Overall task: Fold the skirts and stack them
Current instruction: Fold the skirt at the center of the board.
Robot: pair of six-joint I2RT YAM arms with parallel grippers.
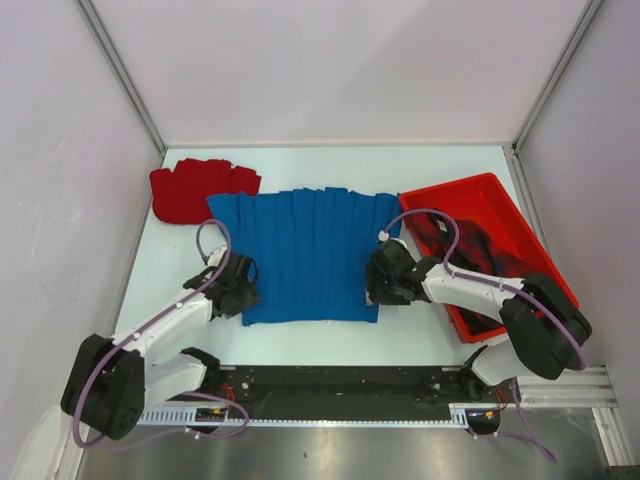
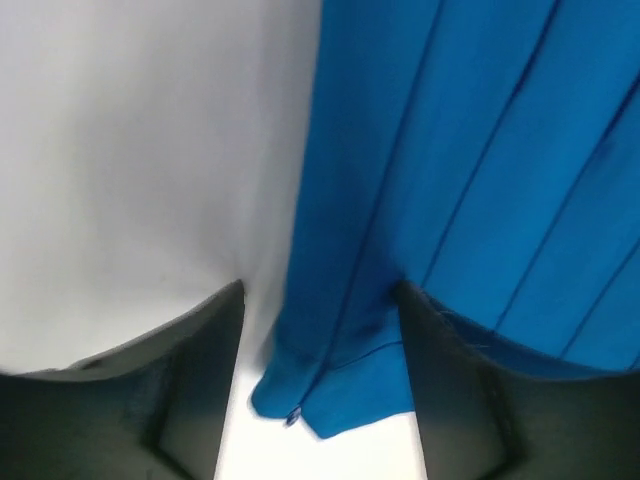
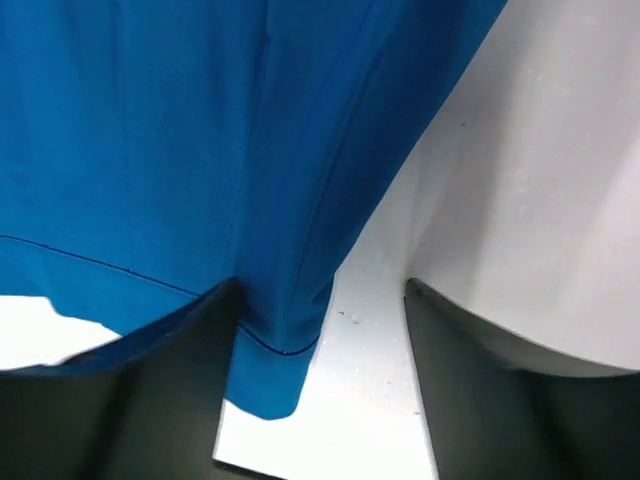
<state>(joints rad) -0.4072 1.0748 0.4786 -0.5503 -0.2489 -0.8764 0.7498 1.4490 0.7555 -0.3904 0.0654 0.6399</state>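
A red tray point(image 1: 492, 203) holds the plaid skirt point(image 1: 470, 250). The left gripper point(image 1: 240, 288) and right gripper point(image 1: 378, 285), jaws apart, straddle the blue skirt point(image 1: 310, 255) at its near corners.

Place: a robot lab, a test cell.
Signs: plain white walls point(image 1: 330, 60), metal frame point(image 1: 121, 75), white table point(image 1: 300, 165), robot arms point(image 1: 160, 325) on a rail point(image 1: 340, 395).

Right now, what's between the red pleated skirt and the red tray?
The blue skirt, spread flat between red skirt and tray; the top view shows it.
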